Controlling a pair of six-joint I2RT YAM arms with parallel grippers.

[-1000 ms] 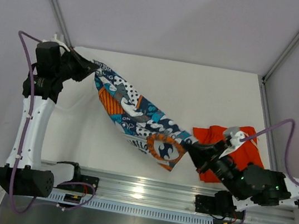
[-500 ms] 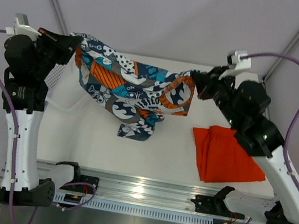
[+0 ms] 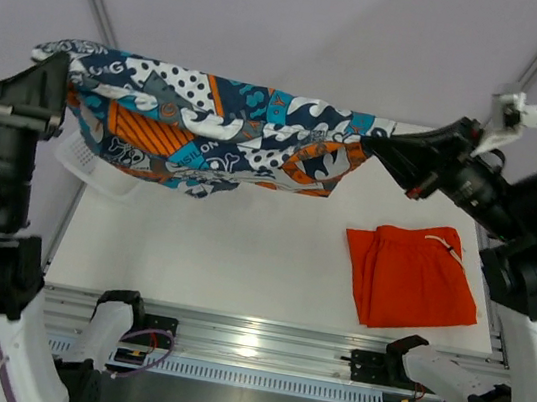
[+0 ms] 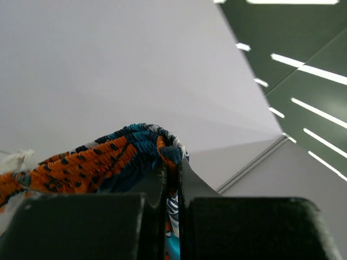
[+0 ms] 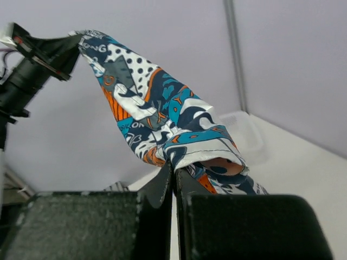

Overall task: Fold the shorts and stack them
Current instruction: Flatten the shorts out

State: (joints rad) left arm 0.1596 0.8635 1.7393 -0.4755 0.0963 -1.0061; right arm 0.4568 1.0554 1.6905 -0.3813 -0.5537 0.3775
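Folding looks about half done. The plain orange shorts lie on the right side of the worktop as a compact, squarish packet with the white drawstring at the far edge, so I judge that pair finished and placed as the base of the stack. From overhead alone it is hard to say how neat the layers underneath are.

The patterned shorts are not folded. They hang in the air above the far half of the worktop, pulled out nearly level between the two arms, with the middle sagging a little. The left hand is pressed together on a gathered, ribbed orange-and-blue edge bunched between its tips. The right hand pinches the opposite end, where a hem curls over its tips. A white mesh basket shows just beneath the left end of the cloth, well apart from the orange pair.

What remains, by my reading, is to lay the patterned pair flat, fold it, and set it on top of the orange one.
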